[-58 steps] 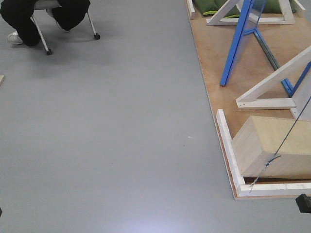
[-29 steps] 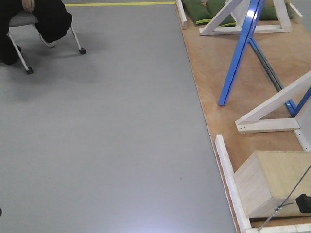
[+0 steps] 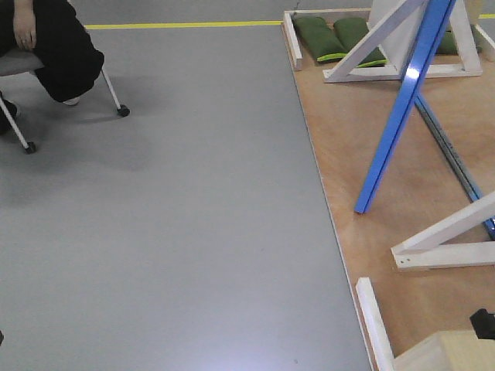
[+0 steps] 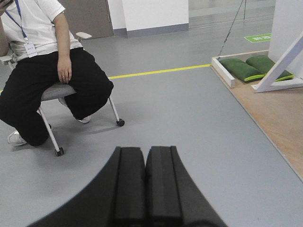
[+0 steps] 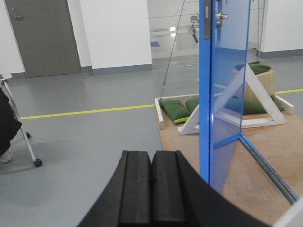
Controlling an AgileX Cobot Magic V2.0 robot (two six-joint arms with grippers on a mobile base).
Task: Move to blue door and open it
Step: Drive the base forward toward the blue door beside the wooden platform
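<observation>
The base has rolled forward, so the door (image 3: 401,108) is closer now: ahead and to the right, upright on the platform (image 3: 348,116), its edge toward the robot. The right gripper (image 5: 151,189) is nearer to it than the left gripper (image 4: 145,189); both have their jaws pressed together

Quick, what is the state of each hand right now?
Left hand: closed, holding nothing.
Right hand: closed, holding nothing.

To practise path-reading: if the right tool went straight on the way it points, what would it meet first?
Probably nothing near: open grey floor lies ahead of the right tool; the blue door stands just right.
</observation>
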